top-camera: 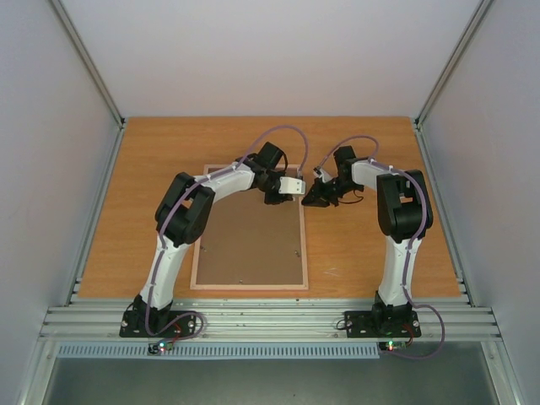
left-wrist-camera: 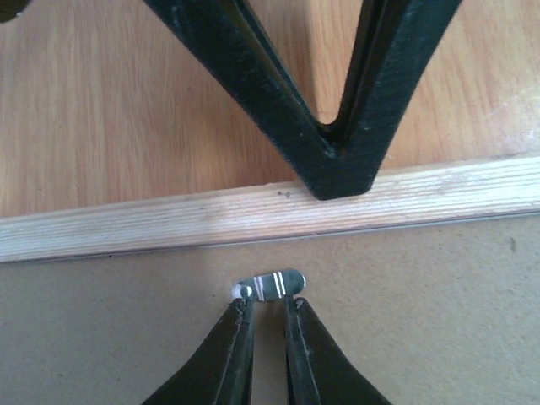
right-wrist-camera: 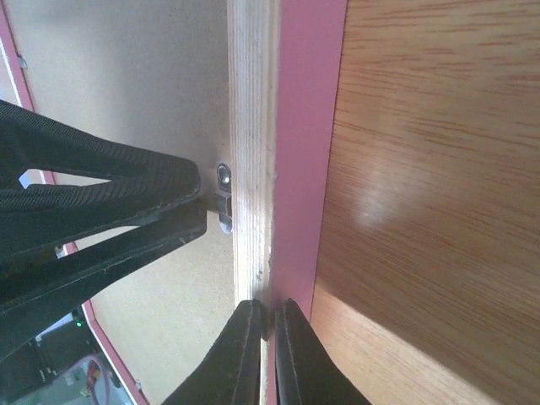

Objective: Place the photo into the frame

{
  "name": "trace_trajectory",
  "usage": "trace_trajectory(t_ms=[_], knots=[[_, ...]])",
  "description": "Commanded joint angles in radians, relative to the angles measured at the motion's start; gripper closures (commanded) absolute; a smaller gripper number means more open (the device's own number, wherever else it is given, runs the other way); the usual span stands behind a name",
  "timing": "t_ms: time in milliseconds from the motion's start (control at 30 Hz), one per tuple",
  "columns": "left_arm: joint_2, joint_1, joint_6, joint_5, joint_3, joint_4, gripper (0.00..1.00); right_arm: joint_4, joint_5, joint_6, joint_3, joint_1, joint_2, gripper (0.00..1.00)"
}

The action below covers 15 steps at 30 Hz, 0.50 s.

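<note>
The frame (top-camera: 247, 288) lies face down on the table, and the brown backing board (top-camera: 249, 240) fills it. The photo is out of view. My left gripper (top-camera: 292, 197) is at the frame's far right corner. In the left wrist view it (left-wrist-camera: 268, 302) is nearly shut, with its tips against a small metal turn clip (left-wrist-camera: 270, 283) on the board, just inside the pale wooden rail (left-wrist-camera: 169, 224). My right gripper (top-camera: 305, 202) is shut, and its tips (right-wrist-camera: 270, 308) rest on the frame's right rail (right-wrist-camera: 253, 126) beside the pink outer side (right-wrist-camera: 308, 126). The clip (right-wrist-camera: 224, 198) also shows in the right wrist view.
The frame lies on an orange wood table (top-camera: 363, 253), enclosed by grey walls left, right and behind. The right gripper's fingers (left-wrist-camera: 337, 160) stand a short way from the left gripper's tips. Other small clips (top-camera: 299, 253) sit along the board's edges.
</note>
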Motion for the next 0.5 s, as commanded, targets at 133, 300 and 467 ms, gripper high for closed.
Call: trace_trajectory(t_ms=[133, 300, 467], knots=[[0.071, -0.009, -0.006, -0.052, 0.01, 0.04, 0.88, 0.013, 0.059, 0.022, -0.051, 0.004, 0.052, 0.95], [0.079, -0.018, -0.012, -0.076, 0.011, 0.063, 0.9, 0.017, 0.049, 0.03, -0.054, 0.004, 0.06, 0.96], [0.083, -0.029, -0.014, -0.09, 0.008, 0.078, 0.92, 0.02, 0.047, 0.034, -0.059, 0.011, 0.059, 0.97]])
